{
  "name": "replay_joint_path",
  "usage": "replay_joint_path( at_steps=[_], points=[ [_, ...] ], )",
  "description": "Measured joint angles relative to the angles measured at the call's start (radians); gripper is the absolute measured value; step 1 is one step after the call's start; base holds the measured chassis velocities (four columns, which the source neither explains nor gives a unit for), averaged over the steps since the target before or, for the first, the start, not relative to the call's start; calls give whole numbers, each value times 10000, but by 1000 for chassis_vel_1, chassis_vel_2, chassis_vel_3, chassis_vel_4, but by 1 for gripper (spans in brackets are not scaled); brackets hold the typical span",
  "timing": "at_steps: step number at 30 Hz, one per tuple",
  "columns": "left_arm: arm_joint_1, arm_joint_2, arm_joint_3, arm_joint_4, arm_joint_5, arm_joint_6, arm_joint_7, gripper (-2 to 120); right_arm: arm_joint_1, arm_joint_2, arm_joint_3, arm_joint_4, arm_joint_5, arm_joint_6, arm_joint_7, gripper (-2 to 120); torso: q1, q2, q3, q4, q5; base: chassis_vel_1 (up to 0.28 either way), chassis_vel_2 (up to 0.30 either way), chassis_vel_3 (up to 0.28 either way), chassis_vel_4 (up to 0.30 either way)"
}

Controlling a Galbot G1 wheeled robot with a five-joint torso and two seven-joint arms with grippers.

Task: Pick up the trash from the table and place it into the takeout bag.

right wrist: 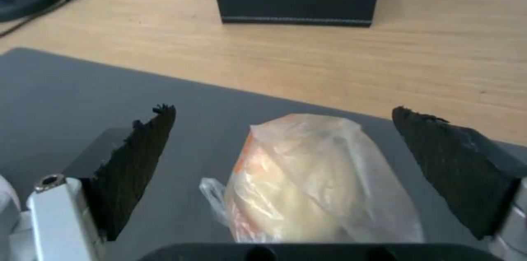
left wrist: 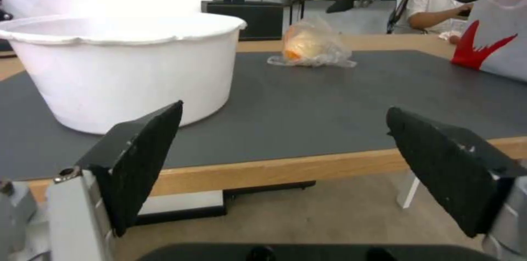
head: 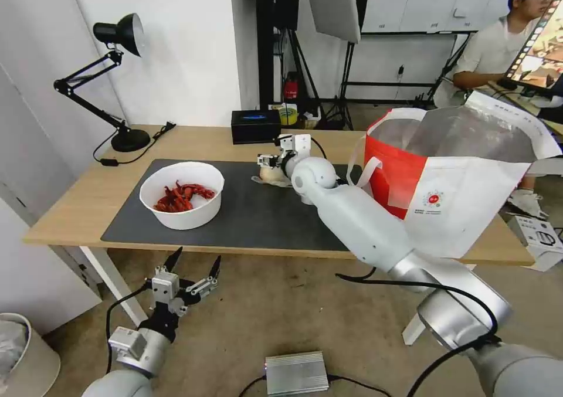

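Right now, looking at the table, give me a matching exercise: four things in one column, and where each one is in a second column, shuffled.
Things:
1. white bowl of red shells
2. clear bag with beige lump
3. large white-and-red takeout bag
4. open left gripper

Places:
A. between the open right gripper's fingers
B. in front of the light-wood table's front edge
C. table's right end
D. left part of the dark grey mat

Pairs: 1-D, 2-A, 3-C, 4-B

Head view: is looking from high, forward and down on the table (head: 82, 200), from some distance.
Left wrist view: is looking level from in front of the table edge, across the mat (left wrist: 329, 100), near the white bowl (left wrist: 126, 67).
Right wrist view: is looking down, close over the clear bag (right wrist: 307, 182).
Shared: all three are showing the mat and the clear bag.
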Motion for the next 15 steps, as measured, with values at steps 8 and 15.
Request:
replay_joint_path(
  at_steps=[8,15],
  points=[
    [-12,-46,31,0,10,-15,4,100,323,491,232,-1273,-861,-389,-986,100,0,0,-1,-1,0,0,0,0,0],
    [-26,-2,39,0,11,-23,6,100,393,734,325,-1843,-1210,-495,-1525,100,0,0,-1,-1,0,0,0,0,0]
  ],
)
